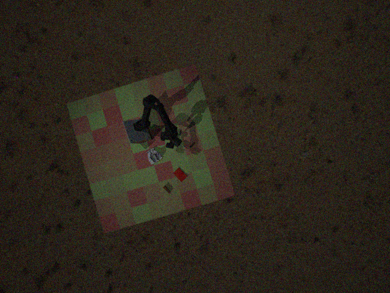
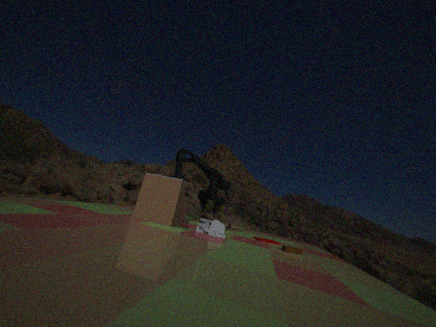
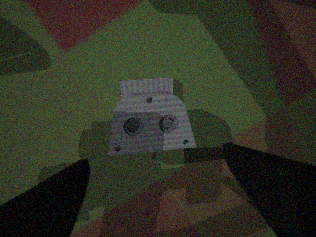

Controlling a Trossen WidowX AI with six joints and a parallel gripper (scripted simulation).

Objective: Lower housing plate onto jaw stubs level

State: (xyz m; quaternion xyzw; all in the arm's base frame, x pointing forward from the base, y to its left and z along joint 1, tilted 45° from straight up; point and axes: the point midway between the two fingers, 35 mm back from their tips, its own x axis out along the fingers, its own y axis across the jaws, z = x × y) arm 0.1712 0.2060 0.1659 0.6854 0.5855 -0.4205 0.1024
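Observation:
The grey housing plate lies flat in the wrist view, with two large round holes, small corner holes and a ribbed tab. In the top view the arm hides it. The pale gripper mechanism stands on the checkered surface, apart from the plate; its jaws and stubs are too small to make out. My gripper is open and empty, above the plate. In the wrist view the plate shows just beyond and between the fingertips.
A flat red square and a small brown block lie beyond the mechanism. A tall tan box stands left of the mechanism in the exterior view. The checkered surface is glossy and shows reflections.

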